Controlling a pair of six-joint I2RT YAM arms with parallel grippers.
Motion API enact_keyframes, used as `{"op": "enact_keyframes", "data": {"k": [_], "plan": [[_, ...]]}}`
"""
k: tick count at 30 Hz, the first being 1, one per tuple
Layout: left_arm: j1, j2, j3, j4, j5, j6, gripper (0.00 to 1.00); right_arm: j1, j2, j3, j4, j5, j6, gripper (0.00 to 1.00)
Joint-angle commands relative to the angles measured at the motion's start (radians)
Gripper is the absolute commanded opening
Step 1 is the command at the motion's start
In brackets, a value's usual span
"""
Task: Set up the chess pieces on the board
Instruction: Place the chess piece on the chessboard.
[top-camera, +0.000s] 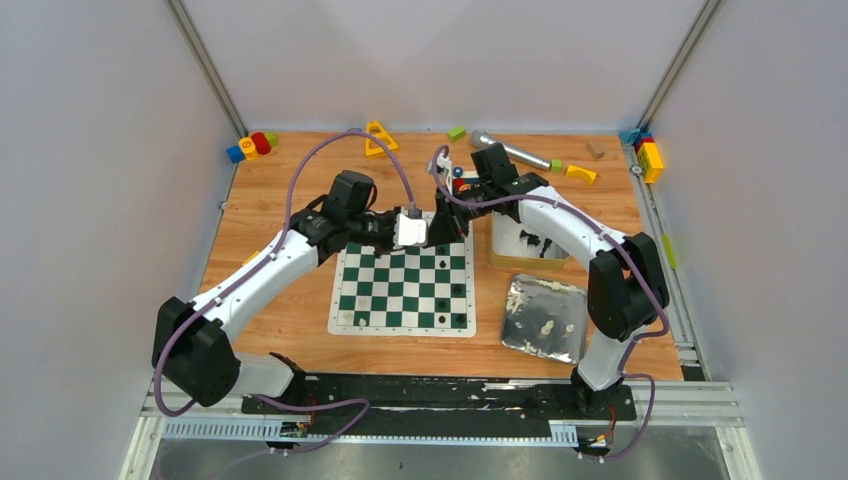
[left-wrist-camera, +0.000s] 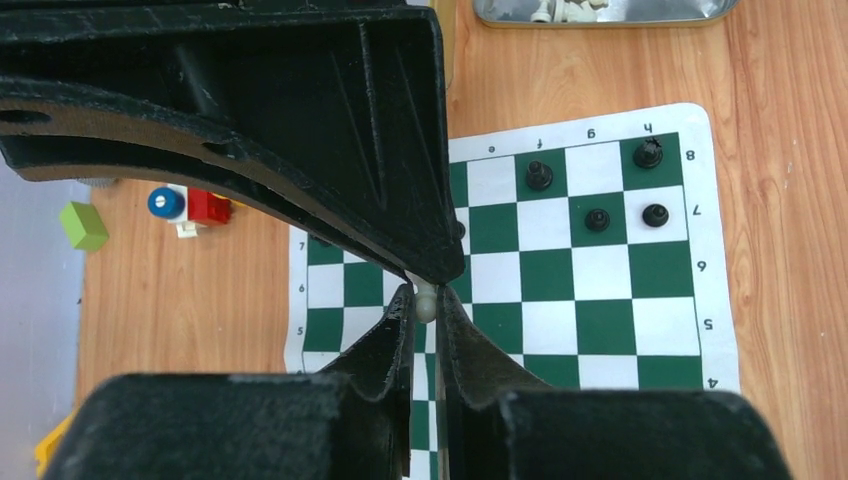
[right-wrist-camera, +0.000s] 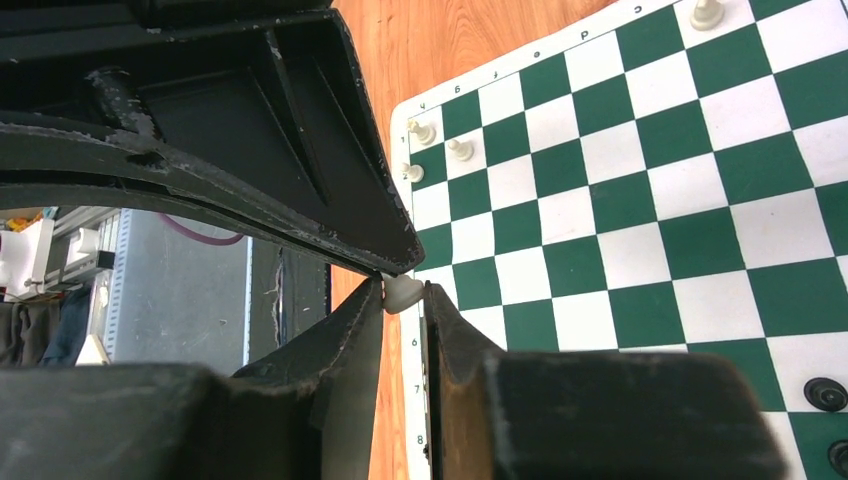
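Chess pieces (left-wrist-camera: 597, 219) are only partly on the board (top-camera: 402, 331). Several black ones stand on its rows marked 7 and 8, and a few cream ones (right-wrist-camera: 459, 149) sit along the opposite side, on rows 1 and 2. More wait off it on the bench (top-camera: 262, 182). Cream ones lie in the silver tin (top-camera: 545, 318) just right of the board, and dark ones in the open box (top-camera: 528, 243) by its far right corner.

Both arms meet tip to tip above the far part of the board, which reads as a handover. The likely reason is that the tin lies on the right arm's side, while the cream rows are on the board's left side, nearer the left arm.

The right end effector (right-wrist-camera: 405, 305) is letting go of a cream piece (right-wrist-camera: 402, 292), the fingers opening around its wide base. The left end effector (left-wrist-camera: 425, 315) faces it, fingertips drawn to a narrow gap on the slim upper part of what looks like the same piece. It seems to be grasping it, though how firmly I cannot tell. The piece hangs in the air over the board, touching nothing but the fingers.
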Motion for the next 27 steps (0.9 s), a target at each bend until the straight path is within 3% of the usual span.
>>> {"op": "enact_keyframes", "data": {"k": [1, 6, 9, 18, 27], "plan": [[-0.009, -0.012, 0.047, -0.057, -0.016, 0.024, 0.0, -0.011, -0.013, 0.028, 0.028, -0.016, 0.007, 0.27], [-0.009, -0.031, 0.053, -0.165, -0.111, 0.047, 0.0, -0.058, -0.054, 0.012, 0.025, -0.009, 0.004, 0.51], [-0.008, -0.038, 0.049, -0.248, -0.21, 0.057, 0.0, -0.088, -0.091, -0.009, 0.016, -0.007, -0.011, 0.59], [-0.009, 0.016, 0.01, -0.42, -0.487, -0.016, 0.0, -0.19, -0.213, -0.138, -0.012, 0.038, -0.073, 0.61], [-0.009, 0.181, -0.011, -0.435, -0.541, -0.115, 0.0, -0.228, -0.259, -0.201, -0.013, 0.063, -0.096, 0.6]]}}
